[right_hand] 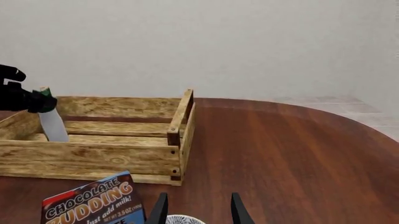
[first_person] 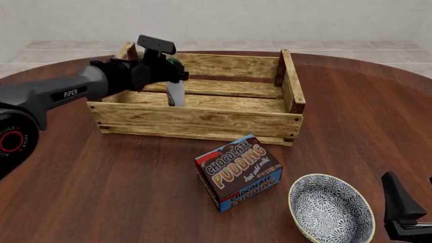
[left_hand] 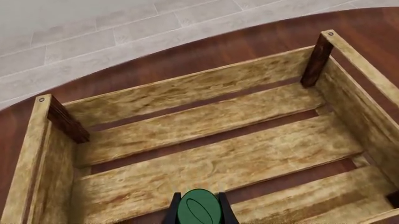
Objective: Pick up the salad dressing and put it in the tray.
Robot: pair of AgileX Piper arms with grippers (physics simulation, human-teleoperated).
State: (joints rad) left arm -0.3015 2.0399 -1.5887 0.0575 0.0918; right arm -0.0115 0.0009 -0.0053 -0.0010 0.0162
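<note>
The salad dressing (first_person: 175, 92) is a slim whitish bottle with a dark green cap (left_hand: 197, 208). My left gripper (first_person: 173, 69) is shut on its cap end and holds it tilted over the left part of the tray (first_person: 202, 121), a large light-wood slatted crate. The bottle's lower end hangs inside the crate, above the slats. In the right wrist view the bottle (right_hand: 52, 123) shows mostly inside the crate (right_hand: 93, 158). My right gripper (right_hand: 197, 209) is open and empty near the table's front right edge.
A brown chocolate pudding box (first_person: 238, 172) lies in front of the crate. A blue-white patterned bowl (first_person: 331, 207) sits at the front right, just left of my right gripper (first_person: 405, 212). The table is round dark wood.
</note>
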